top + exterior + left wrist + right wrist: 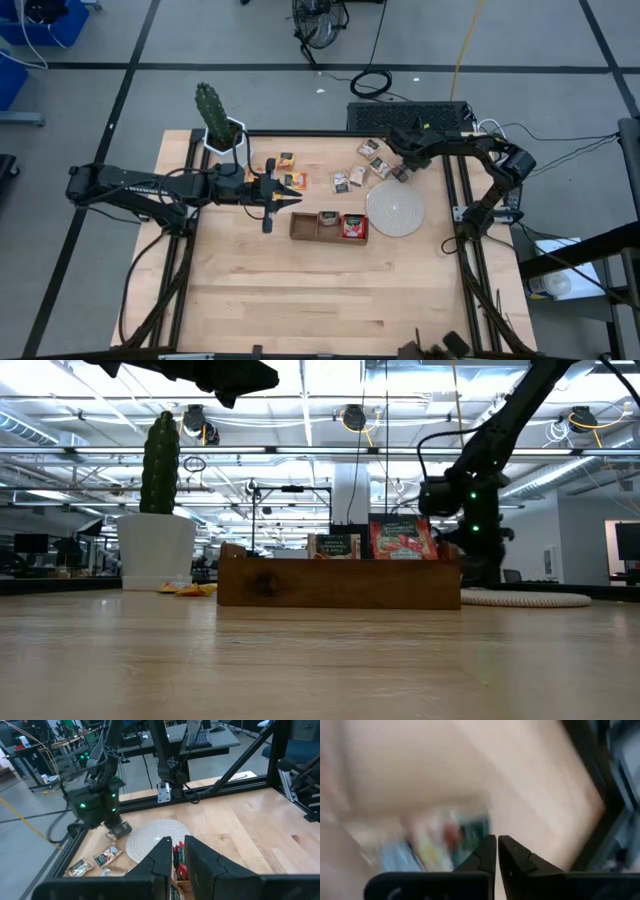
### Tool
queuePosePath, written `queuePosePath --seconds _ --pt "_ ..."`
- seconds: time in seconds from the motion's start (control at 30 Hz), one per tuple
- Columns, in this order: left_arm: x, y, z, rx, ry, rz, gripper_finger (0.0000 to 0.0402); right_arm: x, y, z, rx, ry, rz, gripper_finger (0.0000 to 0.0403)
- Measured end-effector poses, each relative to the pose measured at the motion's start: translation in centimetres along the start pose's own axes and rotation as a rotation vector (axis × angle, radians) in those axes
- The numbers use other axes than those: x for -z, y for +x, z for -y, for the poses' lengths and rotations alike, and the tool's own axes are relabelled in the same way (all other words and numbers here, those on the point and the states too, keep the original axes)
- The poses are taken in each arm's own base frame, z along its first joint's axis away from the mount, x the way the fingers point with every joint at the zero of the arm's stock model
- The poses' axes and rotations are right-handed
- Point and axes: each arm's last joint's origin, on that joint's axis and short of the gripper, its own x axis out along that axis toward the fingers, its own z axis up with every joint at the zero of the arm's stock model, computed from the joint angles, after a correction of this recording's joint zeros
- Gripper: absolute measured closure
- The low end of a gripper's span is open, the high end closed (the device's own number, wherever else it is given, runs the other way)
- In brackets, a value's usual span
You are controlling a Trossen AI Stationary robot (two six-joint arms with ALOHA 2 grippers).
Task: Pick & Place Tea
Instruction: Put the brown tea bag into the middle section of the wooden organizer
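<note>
Two sachets [341, 226] already stand in the wooden tray [301, 228]; several more lie loose behind the round disc [394, 210]. Right hand [400, 172], there, is clenched, empty. Left hand [297, 192], behind the tray, is slightly open, empty.

The high view looks straight down from well above, taking in the whole table [300, 300] and the floor around it. The low view sits at tabletop height, close to the tray [340, 582], facing level across the wood into the room behind. The left wrist view looks forward along its own fingers [200, 865] toward the disc [150, 837] and the far arm; the tray and disc also show in the high and low views. The right wrist view hangs very near the wood, too blurred to read beyond, perhaps, a sachet [435, 840]
</note>
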Motion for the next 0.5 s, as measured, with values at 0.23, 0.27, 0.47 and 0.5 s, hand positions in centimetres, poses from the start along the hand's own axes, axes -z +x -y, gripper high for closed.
queuePosePath --seconds 0.23,0.27,0.47,0.5 --pt "0.0 0.0 0.0 0.0 0.0 0.0 0.0344 -2.4 -0.5 -0.7 -0.366 0.088 0.224 0.0374" --pt "0.0 0.0 0.0 0.0 0.0 0.0 0.0344 -2.3 -0.6 -0.9 -0.416 0.079 0.218 0.037" --pt "0.0 0.0 0.0 0.0 0.0 0.0 0.0344 -0.9 -0.9 -1.1 -0.512 0.042 0.068 0.0351" --pt "0.0 0.0 0.0 0.0 0.0 0.0 0.0344 -0.5 -0.9 -1.1 -0.5 0.035 0.037 0.0349"
